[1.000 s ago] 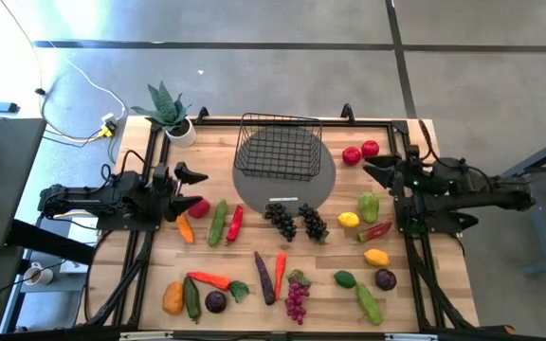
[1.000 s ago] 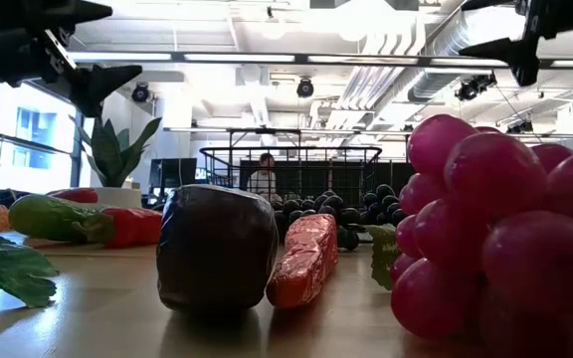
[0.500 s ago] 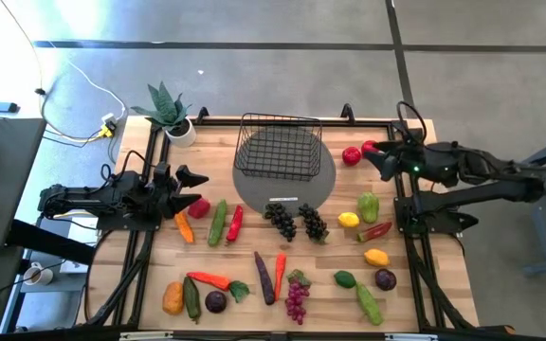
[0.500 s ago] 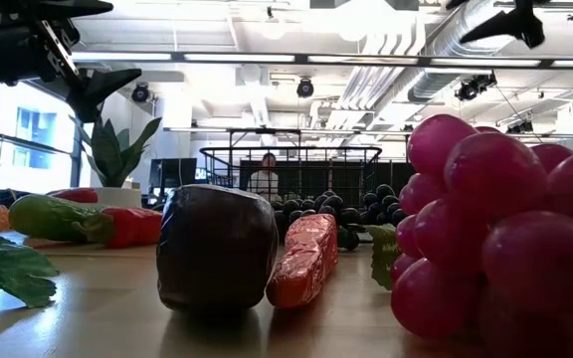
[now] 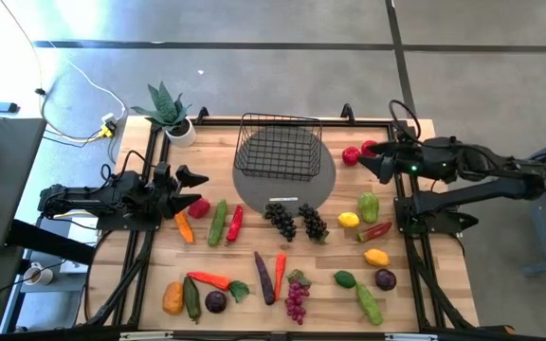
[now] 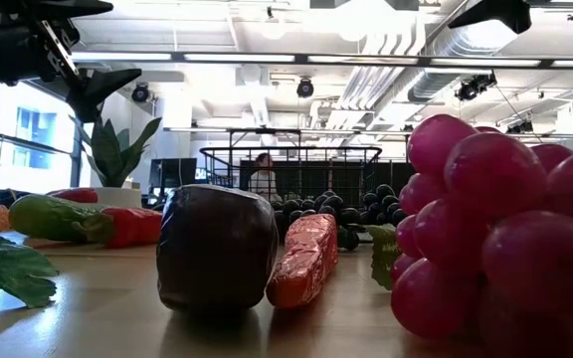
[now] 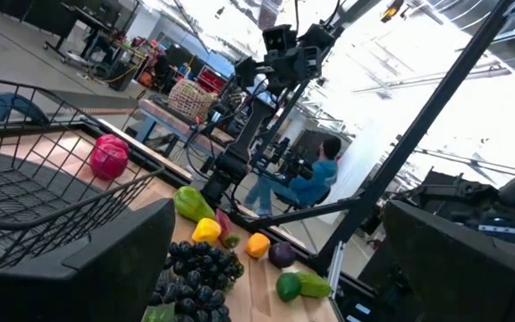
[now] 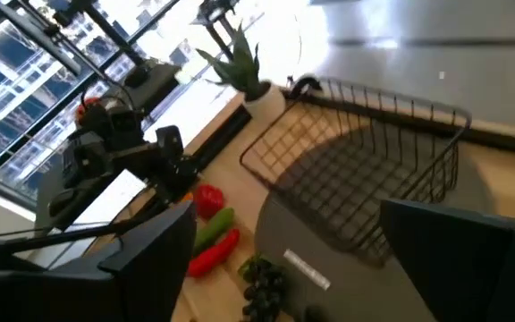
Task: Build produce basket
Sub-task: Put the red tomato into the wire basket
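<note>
Basket (image 5: 279, 149) empty, seated on grey disc (image 5: 283, 184) at far centre of worktop (image 5: 254, 246). Produce scattered loose in front and to the sides of basket: two red apples (image 5: 359, 152) just right of basket, black grapes (image 5: 296, 221) near its front, cucumber (image 5: 218, 222) and red pepper (image 5: 235, 222) to front left.

Right pincer (image 5: 370, 161) raised at right of basket, high above the apples, jaws spread wide, nothing held. Left pincer (image 5: 190, 188) waiting well left of basket, jaws wide, nothing held.

Likely faults from here:
- Apple rolling clear: round fruit, pushed aside by an off-centre descent or one finger landing first.
- Second apple knocked: the pair lie close together, little room for spread fingers.
- Basket shifted on disc: snagged wire rim during release.
- Arms meeting over basket if both reach in together.
</note>
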{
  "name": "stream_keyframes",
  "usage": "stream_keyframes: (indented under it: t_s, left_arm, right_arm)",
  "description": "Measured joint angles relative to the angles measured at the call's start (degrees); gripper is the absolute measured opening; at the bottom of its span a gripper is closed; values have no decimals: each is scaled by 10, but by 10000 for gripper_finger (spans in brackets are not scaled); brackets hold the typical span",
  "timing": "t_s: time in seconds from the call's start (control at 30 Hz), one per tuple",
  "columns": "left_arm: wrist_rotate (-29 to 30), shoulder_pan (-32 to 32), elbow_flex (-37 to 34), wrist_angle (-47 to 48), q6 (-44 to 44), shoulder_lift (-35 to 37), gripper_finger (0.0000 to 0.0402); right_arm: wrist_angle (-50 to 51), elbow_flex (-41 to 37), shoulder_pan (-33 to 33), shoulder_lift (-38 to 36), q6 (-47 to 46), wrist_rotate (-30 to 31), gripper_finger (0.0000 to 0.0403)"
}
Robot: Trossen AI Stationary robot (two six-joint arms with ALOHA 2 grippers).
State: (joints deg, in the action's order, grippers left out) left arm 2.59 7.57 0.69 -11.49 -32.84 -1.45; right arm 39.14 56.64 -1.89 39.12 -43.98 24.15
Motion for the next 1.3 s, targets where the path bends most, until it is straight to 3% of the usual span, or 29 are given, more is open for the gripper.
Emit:
stream_keyframes:
  t_s: [0.2,0.43,0.53,0.8,1.07,1.3]
  left_arm:
    - [0,0,0,0,0,0,390]
    - [0,0,0,0,-19,0,390]
    - [0,0,0,0,-30,0,390]
    - [16,0,0,-66,-50,0,390]
    - [28,0,28,-80,4,0,390]
    - [55,0,87,55,24,-4,390]
  right_arm:
    - [6,-1,0,15,-25,-84,390]
    - [-14,-1,-1,25,-40,-148,393]
    - [-23,-1,-1,37,-40,-136,392]
    - [-42,-1,11,79,-41,-3,392]
    - [-17,-1,104,115,-73,-17,392]
    - [15,-1,192,135,-61,-47,392]
